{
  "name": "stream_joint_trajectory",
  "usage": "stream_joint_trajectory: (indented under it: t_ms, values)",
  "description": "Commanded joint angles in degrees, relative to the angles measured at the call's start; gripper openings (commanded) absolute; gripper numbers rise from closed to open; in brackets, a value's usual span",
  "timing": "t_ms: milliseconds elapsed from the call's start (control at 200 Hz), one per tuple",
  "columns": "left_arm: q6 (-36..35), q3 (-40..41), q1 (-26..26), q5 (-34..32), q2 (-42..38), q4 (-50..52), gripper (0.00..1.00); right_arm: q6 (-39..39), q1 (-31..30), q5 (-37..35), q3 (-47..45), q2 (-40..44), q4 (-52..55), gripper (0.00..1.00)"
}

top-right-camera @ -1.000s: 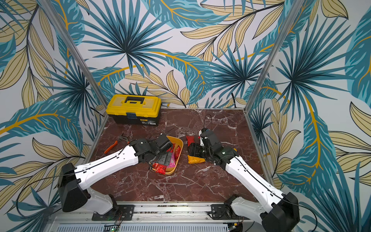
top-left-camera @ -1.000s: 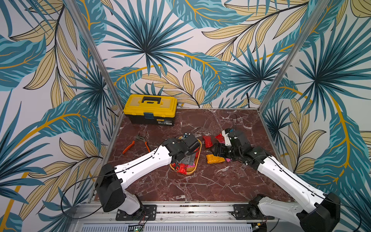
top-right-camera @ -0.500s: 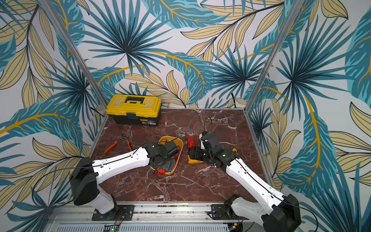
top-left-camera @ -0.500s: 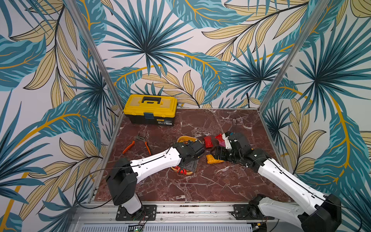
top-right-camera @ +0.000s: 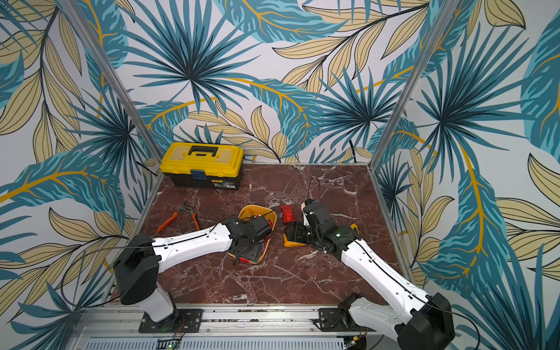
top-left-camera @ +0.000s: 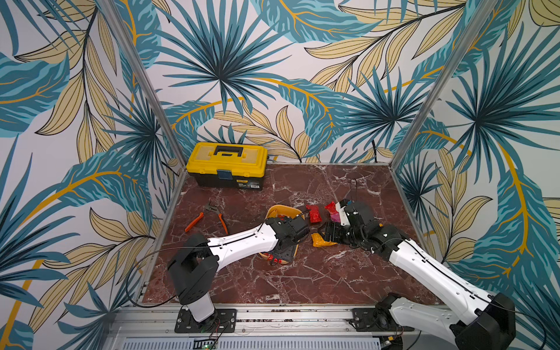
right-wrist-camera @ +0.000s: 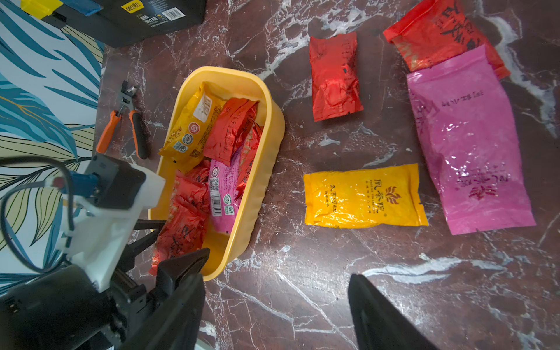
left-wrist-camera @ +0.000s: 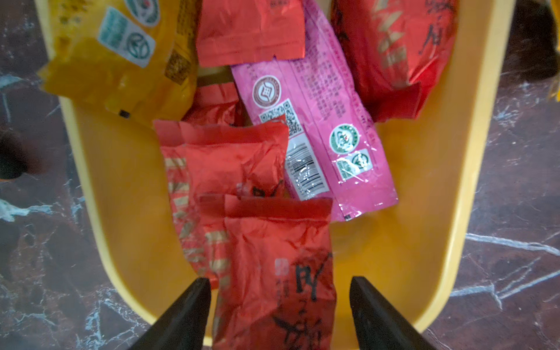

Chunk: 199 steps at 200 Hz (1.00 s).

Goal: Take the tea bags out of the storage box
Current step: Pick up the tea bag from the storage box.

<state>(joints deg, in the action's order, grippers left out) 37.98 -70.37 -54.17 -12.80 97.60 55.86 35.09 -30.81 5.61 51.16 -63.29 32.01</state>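
The storage box (left-wrist-camera: 424, 212) is a yellow tray, seen in both top views (top-left-camera: 281, 209) (top-right-camera: 257, 209) and holding several tea bags. My left gripper (left-wrist-camera: 278, 280) reaches into its near end. It is open, its jaws on either side of a red tea bag (left-wrist-camera: 272, 242) with a gap on one side. A pink tea bag (left-wrist-camera: 327, 136) and a yellow one (left-wrist-camera: 121, 60) lie deeper in. My right gripper (right-wrist-camera: 275, 277) stands open over bare marble beside the box (right-wrist-camera: 266, 169). On the table lie a red (right-wrist-camera: 333, 78), a yellow (right-wrist-camera: 363, 197) and a pink tea bag (right-wrist-camera: 466, 145).
A yellow-lidded black toolbox (top-left-camera: 227, 163) stands at the back left. Orange-handled pliers (top-left-camera: 209, 215) lie left of the box. The two arms' wrists are close together at mid table, with the patterned side walls near on both sides.
My left arm has swung in over the near end of the box, and its jaws have narrowed around the red tea bag. The right arm has barely moved.
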Motion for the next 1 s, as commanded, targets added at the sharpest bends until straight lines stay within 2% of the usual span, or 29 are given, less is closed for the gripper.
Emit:
stream_joint_trajectory:
  t_ms: [0,486,721,992]
  values:
    - [0.26,1.15,0.08,-0.21,0.48,-0.97,0.73,-0.64,-0.19,-0.42,-1.32,0.97,0.6,0.8]
    - [0.43,0.48,0.6,-1.4,0.44,0.04,0.58,-0.92,-0.21,-0.9,-1.15,0.69,0.51,0.8]
    - [0.79,-0.51,0.81,-1.96,-1.67,1.18,0.56,-1.34,-0.17,-1.36,-0.89,0.62,0.51,0.79]
    - [0.71,-2.19,2.9,-2.49,-7.9,3.06,0.55,-1.74,-0.19,-1.8,-0.62,0.36,0.51,0.79]
